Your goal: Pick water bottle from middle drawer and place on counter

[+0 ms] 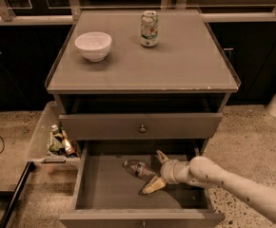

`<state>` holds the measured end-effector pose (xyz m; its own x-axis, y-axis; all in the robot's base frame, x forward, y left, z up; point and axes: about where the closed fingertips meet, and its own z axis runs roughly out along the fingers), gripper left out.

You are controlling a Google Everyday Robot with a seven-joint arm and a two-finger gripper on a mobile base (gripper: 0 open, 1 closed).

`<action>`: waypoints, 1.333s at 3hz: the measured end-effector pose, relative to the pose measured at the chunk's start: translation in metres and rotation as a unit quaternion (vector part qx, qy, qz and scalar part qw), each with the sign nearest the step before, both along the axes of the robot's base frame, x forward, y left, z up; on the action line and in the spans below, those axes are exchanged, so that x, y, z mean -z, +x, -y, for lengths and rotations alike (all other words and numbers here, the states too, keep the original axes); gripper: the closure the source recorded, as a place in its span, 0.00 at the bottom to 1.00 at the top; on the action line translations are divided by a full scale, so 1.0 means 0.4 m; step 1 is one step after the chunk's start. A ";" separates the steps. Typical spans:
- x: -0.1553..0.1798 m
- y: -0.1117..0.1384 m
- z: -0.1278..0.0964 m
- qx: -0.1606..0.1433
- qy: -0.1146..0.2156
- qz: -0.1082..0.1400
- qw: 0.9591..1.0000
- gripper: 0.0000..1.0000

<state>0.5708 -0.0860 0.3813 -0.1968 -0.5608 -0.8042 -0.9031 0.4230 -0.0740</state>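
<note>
The water bottle [136, 168] lies on its side on the floor of the open middle drawer [104, 194], near the drawer's middle back. My gripper [154, 171] reaches in from the right on a white arm. Its fingers are spread open, one above and one below the bottle's right end, close to it but not closed on it. The counter [176, 63] is the cabinet top above, with a glossy sheet.
A white bowl [93, 45] and a green-and-white soda can [149, 28] stand on the counter. A narrower drawer front with a round knob [142, 128] sits above the open drawer. A pale side tray [45, 139] at left holds small coloured tubes [60, 141].
</note>
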 end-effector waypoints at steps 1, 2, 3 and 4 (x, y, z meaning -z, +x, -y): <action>0.000 0.000 0.000 0.000 0.000 0.000 1.000 0.00; 0.000 0.000 0.000 0.000 0.000 0.000 1.000 0.19; 0.000 0.000 0.000 0.000 0.000 0.000 1.000 0.43; 0.000 0.000 0.000 0.000 0.000 0.000 1.000 0.64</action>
